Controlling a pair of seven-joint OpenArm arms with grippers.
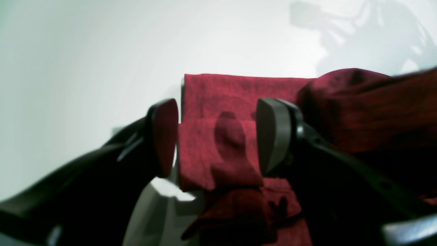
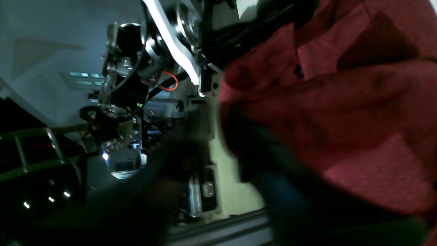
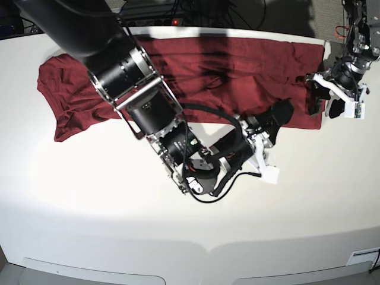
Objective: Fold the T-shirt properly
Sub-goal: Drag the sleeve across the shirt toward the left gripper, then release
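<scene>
From my seat the T-shirt [image 3: 196, 71] was spread along the far edge of the white counter [image 3: 89, 225], running from the far left corner almost to the far right corner, with the left part rumpled and the rest lying mostly flat.

Going left to right in the base view: the right arm came in from the far left corner and reached across the middle of the counter. Its right gripper [image 3: 278, 114] sat at the near hem of the shirt, toward the right end. The right part of the right wrist view was filled with red folds [image 2: 327, 112] up close and blurred, so I couldn't tell how far those jaws were apart or whether they really had the cloth.

Over at the far right corner, the left gripper [image 1: 218, 138] was partly open, fingers apart, nothing held. Between them I saw the shirt's edge lying folded on the counter.
</scene>
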